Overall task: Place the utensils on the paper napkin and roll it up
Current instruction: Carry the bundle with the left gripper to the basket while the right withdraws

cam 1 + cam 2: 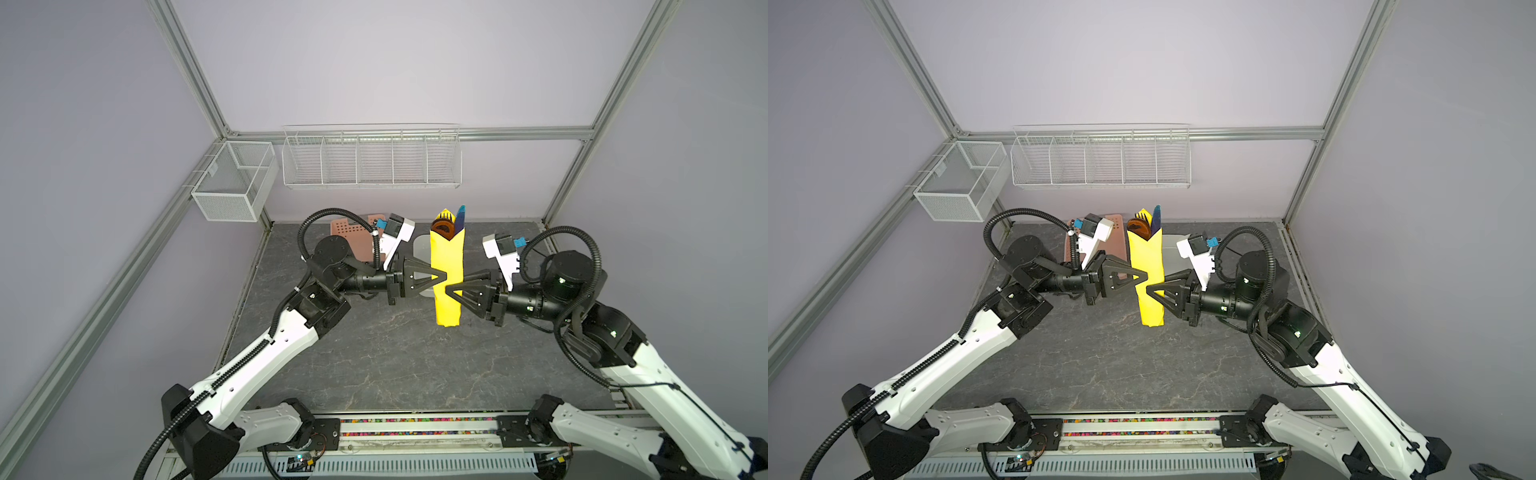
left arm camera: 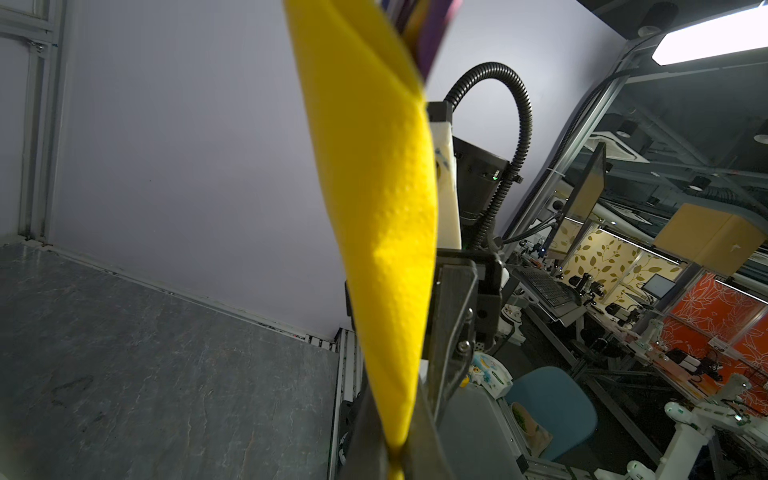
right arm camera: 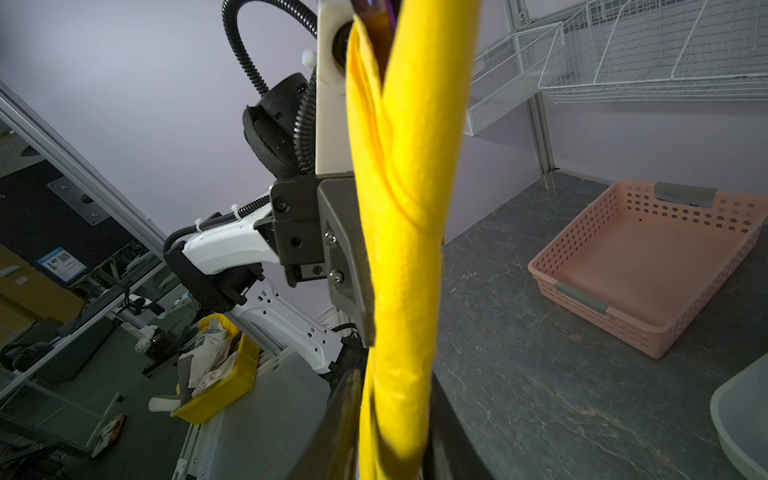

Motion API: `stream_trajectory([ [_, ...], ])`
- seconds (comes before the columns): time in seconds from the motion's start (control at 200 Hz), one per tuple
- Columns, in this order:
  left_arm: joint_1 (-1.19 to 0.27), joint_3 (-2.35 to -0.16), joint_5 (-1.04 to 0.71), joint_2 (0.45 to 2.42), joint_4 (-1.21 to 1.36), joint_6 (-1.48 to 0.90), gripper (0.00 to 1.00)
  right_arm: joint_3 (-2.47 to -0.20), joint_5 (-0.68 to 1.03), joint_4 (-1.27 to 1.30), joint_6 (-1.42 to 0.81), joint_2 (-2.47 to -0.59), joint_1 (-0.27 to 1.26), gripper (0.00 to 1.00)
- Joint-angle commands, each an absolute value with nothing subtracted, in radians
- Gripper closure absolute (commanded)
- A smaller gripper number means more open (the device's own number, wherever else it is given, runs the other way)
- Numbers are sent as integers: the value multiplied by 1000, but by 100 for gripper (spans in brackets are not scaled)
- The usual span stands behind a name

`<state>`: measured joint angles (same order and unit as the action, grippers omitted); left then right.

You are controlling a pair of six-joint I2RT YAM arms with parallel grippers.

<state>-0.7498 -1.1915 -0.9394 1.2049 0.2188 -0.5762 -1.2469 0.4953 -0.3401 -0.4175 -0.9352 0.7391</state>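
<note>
Over grey marbled desk (image 1: 395, 365), grips rolled paper napkin (image 1: 446, 257) mid-length with left pincer (image 1: 444, 276), clamped tight, long axis roughly upright, utensils (image 1: 451, 220) poking out the top; flanks it just below with right pincer (image 1: 449, 289) from the opposite side, pressing or slack impossible to tell.

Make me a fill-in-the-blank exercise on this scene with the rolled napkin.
1. The paper napkin is rolled into a ____ tube around the utensils.
2. The left gripper is shut on the roll and holds it ____ the table.
3. The right gripper meets the roll from the side ____ the left gripper.
4. The perforated basket at the back is ____ in colour.

Missing words: yellow; above; opposite; pink.
</note>
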Motion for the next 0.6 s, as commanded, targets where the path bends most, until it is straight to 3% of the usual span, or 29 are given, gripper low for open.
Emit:
stream_trajectory([
  [0.0, -739, -1219, -921, 1174, 192, -527, 100, -1253, 468, -328, -402, -909, 731, 68],
  [0.595, -543, -1211, -746, 1179, -147, -412, 100, -1171, 381, -478, -388, -889, 571, 63],
])
